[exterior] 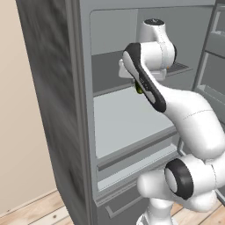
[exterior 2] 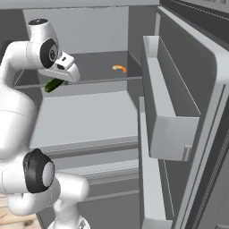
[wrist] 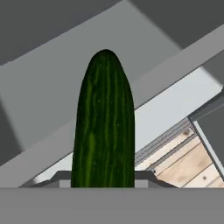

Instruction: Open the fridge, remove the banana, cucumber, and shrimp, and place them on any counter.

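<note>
- Hand view showed the cucumber (wrist: 105,124) rising straight up from between the fingertips, its long axis running across the gripper's own line of sight and its rounded far end pointing away from the hand.
- The gripper (exterior 2: 60,82) was closed partway onto the cucumber's near end; the fingertips themselves showed on either side of the dark green body, and the cucumber looked held rather than resting on anything.
- In the right base view the cucumber (exterior 2: 53,85) stuck out below and to the left of the hand, tilted, at the front edge of the upper shelf of the fridge (exterior 2: 89,116), seemingly lifted off that shelf.
- In the left base view only a small green patch of the cucumber (exterior: 139,89) peeked out from behind the forearm, in front of the same shelf.
- The shrimp (exterior 2: 119,68) lay further back on the upper shelf, well apart from the hand and toward the open door side.
- The banana could not be found in these pictures.
- Judged from this, the cucumber was being carried out; the coming move turned on drawing the hand back toward the robot, clear of the shelf edge and the open door (exterior 2: 179,112).
</note>
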Robot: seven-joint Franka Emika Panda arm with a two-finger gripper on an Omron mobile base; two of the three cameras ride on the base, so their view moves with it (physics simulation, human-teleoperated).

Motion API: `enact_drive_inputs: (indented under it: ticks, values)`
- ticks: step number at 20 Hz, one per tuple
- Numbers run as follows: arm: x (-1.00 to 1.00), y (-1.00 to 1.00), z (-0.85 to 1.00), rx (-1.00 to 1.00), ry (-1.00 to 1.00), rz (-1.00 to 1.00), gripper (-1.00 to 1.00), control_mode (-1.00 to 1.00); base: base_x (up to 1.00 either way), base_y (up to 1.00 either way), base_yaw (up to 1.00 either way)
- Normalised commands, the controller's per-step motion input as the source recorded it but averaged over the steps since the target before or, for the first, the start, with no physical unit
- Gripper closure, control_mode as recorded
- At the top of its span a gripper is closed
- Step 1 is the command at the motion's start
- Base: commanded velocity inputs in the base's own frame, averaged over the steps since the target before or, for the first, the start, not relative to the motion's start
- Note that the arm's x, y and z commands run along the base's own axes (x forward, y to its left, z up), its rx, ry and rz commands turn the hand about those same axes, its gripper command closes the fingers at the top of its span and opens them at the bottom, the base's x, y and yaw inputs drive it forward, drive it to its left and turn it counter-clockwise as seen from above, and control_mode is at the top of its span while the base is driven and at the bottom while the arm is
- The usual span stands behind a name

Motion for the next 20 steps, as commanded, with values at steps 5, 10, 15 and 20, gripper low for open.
enact_drive_inputs:
  ticks: [5, 10, 15, 20]
  values:
    - [-1.00, -0.07, 0.23, 0.02, 0.01, 0.00, 1.00, -1.00, 0.00, 0.00, 0.00]
    - [-1.00, -0.28, -0.16, 0.00, 0.06, 0.00, 1.00, -1.00, 0.00, 0.00, 0.00]
    - [-0.97, -0.40, -0.01, 0.03, 0.04, 0.00, 1.00, -1.00, 0.00, 0.00, 0.00]
    - [-0.45, -0.31, 0.00, 0.02, 0.01, 0.00, 1.00, -1.00, 0.00, 0.00, 0.00]
